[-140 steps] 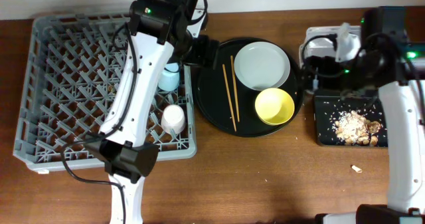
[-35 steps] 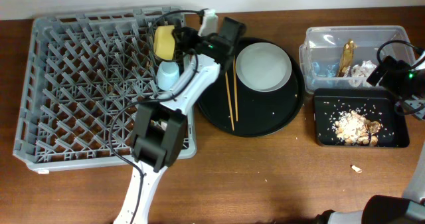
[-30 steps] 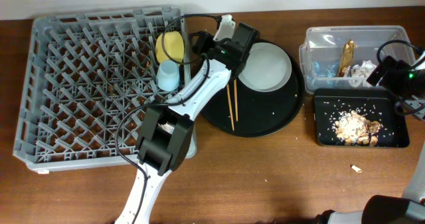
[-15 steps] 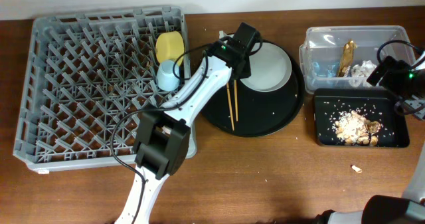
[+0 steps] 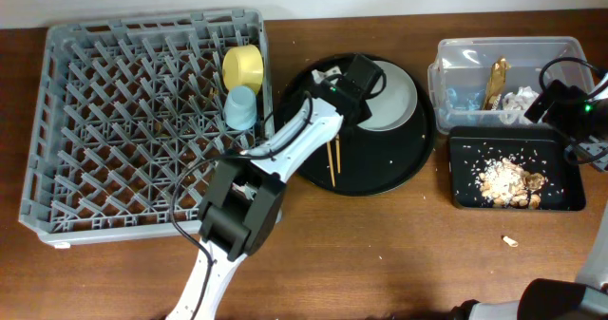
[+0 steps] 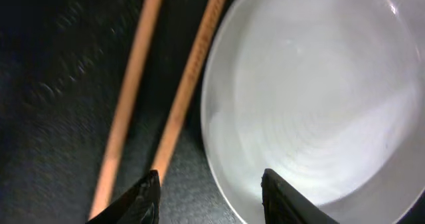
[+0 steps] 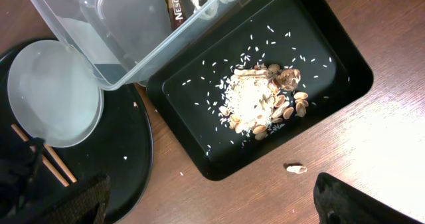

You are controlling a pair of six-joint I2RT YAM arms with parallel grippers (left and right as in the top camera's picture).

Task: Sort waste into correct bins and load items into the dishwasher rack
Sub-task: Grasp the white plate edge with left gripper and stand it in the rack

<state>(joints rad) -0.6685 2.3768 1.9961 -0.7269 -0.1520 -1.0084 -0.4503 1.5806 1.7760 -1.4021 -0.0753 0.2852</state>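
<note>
The left gripper hovers half open over the plate's left rim, beside the chopsticks on the round black tray. The right gripper, wide open and empty, hangs above the small black tray holding food scraps.

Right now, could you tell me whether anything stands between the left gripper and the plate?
Nothing visible does: the left gripper, jaws open, hangs over the plate rim; the chopsticks lie beside it, not across.

Only legible txt: "NESCAFE", white letters on the brown wrapper lying in the clear tub. Nothing else readable.
</note>
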